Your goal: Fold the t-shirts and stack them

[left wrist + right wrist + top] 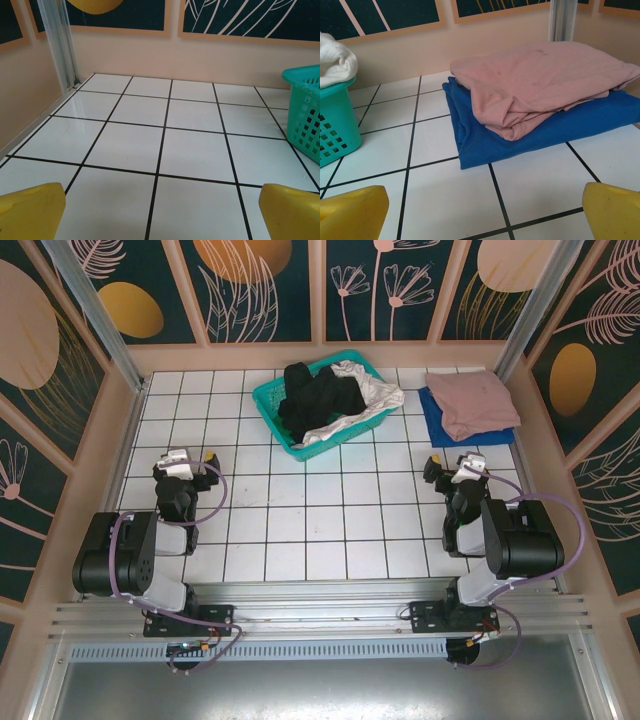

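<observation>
Left tool and right tool stand wide and empty; in my judgement the crumpled black cloth t-shirt needs pinching high, clear of the teal plastic mesh basket.

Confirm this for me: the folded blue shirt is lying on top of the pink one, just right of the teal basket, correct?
No, the order is reversed. The folded pink shirt is lying on top of the blue shirt, just right of the teal basket. The right wrist view shows it plainly.
</observation>
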